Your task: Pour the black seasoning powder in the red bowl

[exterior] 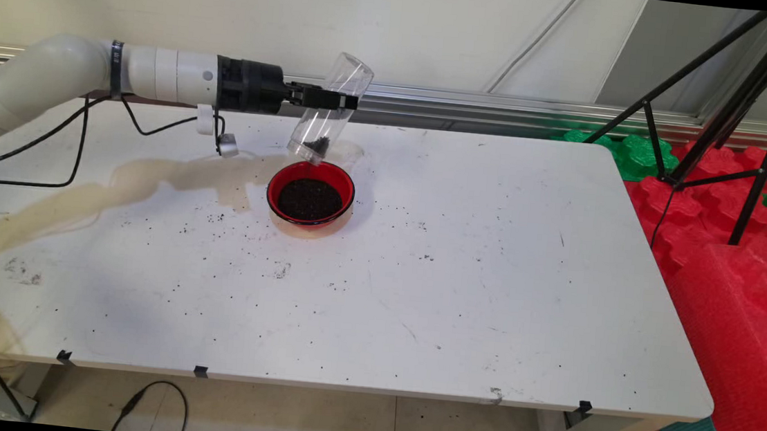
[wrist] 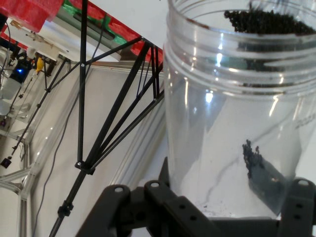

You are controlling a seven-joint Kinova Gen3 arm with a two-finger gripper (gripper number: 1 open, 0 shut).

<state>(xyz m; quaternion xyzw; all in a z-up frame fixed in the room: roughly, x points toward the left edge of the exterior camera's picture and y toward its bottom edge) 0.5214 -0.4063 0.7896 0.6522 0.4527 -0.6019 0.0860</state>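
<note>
Pincer [exterior: 328, 99]: clamped on tilted jar [exterior: 330, 110].
Bowl [exterior: 310, 193]: below the pincer, full of grains.
Jar: few grains left.

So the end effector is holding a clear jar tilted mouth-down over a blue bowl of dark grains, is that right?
Not quite: the bowl is red, not blue, as the main view shows. The rest holds: the end effector grips the clear jar, tilted mouth-down over the bowl of dark grains.
</note>
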